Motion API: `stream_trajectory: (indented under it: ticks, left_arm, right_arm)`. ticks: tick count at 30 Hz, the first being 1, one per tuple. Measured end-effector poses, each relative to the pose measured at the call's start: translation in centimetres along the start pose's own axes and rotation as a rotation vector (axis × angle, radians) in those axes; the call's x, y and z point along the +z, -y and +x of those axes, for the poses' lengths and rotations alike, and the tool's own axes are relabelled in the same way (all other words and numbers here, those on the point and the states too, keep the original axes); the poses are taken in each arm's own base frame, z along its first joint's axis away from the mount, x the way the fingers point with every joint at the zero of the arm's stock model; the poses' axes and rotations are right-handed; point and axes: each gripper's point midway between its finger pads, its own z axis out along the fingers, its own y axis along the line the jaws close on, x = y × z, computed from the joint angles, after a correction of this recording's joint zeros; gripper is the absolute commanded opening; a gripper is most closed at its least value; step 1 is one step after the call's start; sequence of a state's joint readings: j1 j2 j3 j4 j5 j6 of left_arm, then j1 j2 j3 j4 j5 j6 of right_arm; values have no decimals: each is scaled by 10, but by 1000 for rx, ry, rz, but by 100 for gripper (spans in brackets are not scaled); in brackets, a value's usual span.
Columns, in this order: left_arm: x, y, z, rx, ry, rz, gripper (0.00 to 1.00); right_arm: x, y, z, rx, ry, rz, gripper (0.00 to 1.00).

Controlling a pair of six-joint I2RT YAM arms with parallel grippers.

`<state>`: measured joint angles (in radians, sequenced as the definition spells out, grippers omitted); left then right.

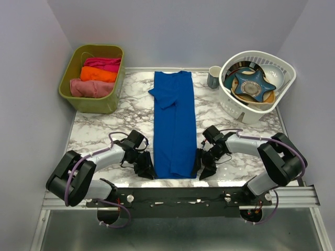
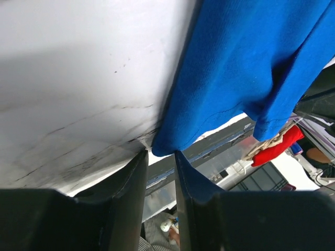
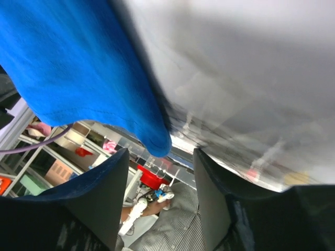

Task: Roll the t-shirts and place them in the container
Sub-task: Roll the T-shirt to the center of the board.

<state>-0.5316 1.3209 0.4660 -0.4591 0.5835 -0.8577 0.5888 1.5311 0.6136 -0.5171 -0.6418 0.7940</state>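
A royal-blue t-shirt (image 1: 175, 125) lies folded into a long narrow strip down the middle of the marble table (image 1: 99, 128), one sleeve folded in at the far end. My left gripper (image 1: 147, 170) is at its near left corner, and my right gripper (image 1: 203, 170) is at its near right corner. In the left wrist view the jaws (image 2: 159, 152) stand narrowly apart with the shirt's corner (image 2: 163, 146) at their tips. In the right wrist view the jaws (image 3: 160, 150) are wide open with the shirt's corner (image 3: 156, 142) hanging between the tips. Dusty-pink (image 1: 91, 88), orange (image 1: 98, 74) and magenta (image 1: 103, 63) rolls lie in the bin.
An olive-green bin (image 1: 67, 78) holding the rolls stands at the far left. A white dish rack (image 1: 285, 70) with bowls and plates stands at the far right, with a grey mug (image 1: 214, 77) beside it. The table's near edge runs close to both grippers.
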Motion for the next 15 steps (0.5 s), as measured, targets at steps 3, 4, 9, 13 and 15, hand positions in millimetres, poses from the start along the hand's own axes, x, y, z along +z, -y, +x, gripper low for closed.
stream_trajectory:
  ticks: [3,4,9,13,15]
  left_arm:
    - [0,-1,0,-2,-2,-2,33]
    - [0,-1,0,-2,-2,-2,32]
    - [1,-2,1,-4,-4,-5,26]
    - [2,-3,1,-1,-2,-9,13]
    - [2,-4,1,2,-1,-11,0]
  right_arm:
    - [2,-2,-5,-3,7,14,55]
    - [2,-3,-6,-2,9,20,54]
    - [4,-5,-12,5,12,37,45]
    - [5,-3,-14,-1,20,55,39]
    - [5,-2,-14,-8,21,62,38]
